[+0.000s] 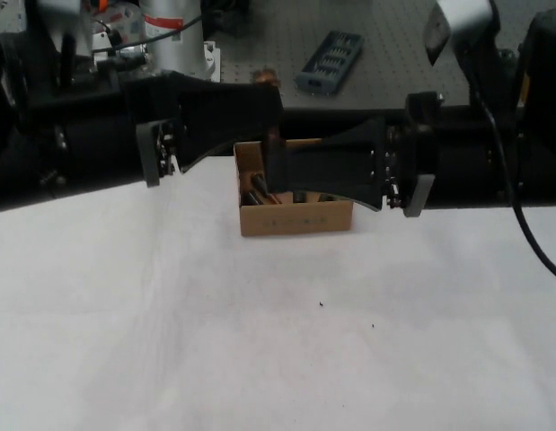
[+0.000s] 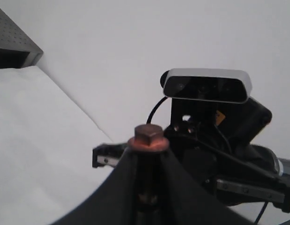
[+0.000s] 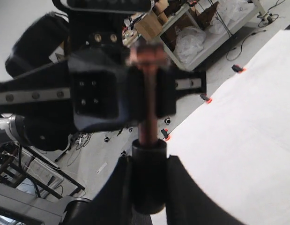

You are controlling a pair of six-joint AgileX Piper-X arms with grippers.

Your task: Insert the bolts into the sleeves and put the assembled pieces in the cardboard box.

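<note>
Left wrist view puts the left gripper [image 2: 147,157] at the near edge, its two black fingers [image 2: 117,187] pressed narrowly together around the shank of a copper-coloured bolt [image 2: 147,135], whose hexagonal head and flange stand just above the fingertips. Just past the bolt, the other arm faces this one, with its silver wrist camera [image 2: 206,86] on top. In the right wrist view the right gripper [image 3: 148,161] is clamped on a black sleeve [image 3: 148,180], one finger on each side. The sleeve's open end points toward the left gripper, which holds the bolt by its upper shank. The bolt's lower shank reaches down to the mouth of the sleeve and appears to enter it, though how deep it sits cannot be told. In the high view the two arms come in from opposite sides and their grippers meet above the back part of the cardboard box [image 1: 295,218], well off the bench. The box sits open on a white sheet [image 1: 260,350], and several dark pieces [image 1: 258,190] lie inside it near one wall. Two tiny dark specks [image 1: 322,303] lie on the sheet in front of the box. Behind the sheet is a grey perforated table [image 1: 394,45], and a blue-grey ribbed tray [image 1: 330,61] lies on it.
</note>
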